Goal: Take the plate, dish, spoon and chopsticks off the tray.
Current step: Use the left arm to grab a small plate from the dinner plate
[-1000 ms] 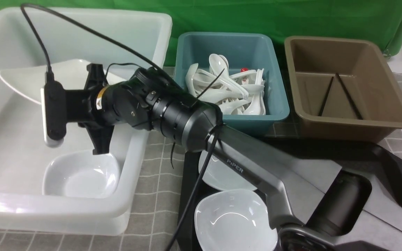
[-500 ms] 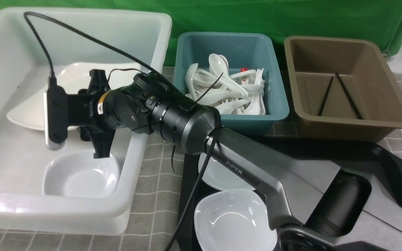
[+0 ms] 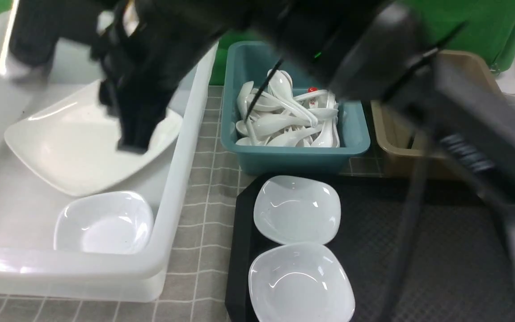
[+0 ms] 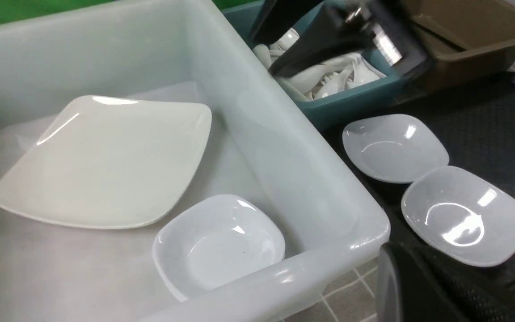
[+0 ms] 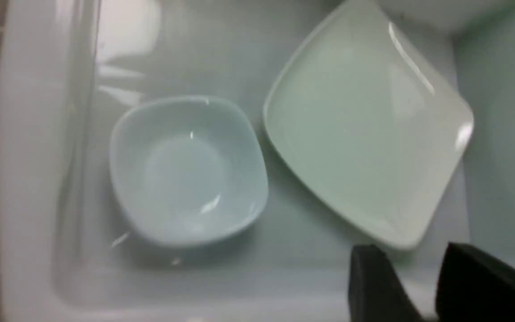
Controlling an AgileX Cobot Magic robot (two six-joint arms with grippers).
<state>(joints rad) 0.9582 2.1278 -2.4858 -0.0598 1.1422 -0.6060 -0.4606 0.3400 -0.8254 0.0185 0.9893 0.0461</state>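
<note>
Nearest, the wide black plastic tray (image 3: 454, 259) carries one small white squarish dish (image 3: 300, 281) just beside a second small dish (image 3: 297, 209). Farther left, the large glossy white rounded-square plate (image 3: 78, 147) lies in the translucent white tub (image 3: 181, 179). The right tool (image 5: 414, 264) is above it, jaws apart and empty. The left tool (image 4: 411, 286) is closed.

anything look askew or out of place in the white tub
The plate lies skewed, its corners turned diagonal to the white tub's walls, beside the small dish. Nothing looks spilled or broken.
</note>
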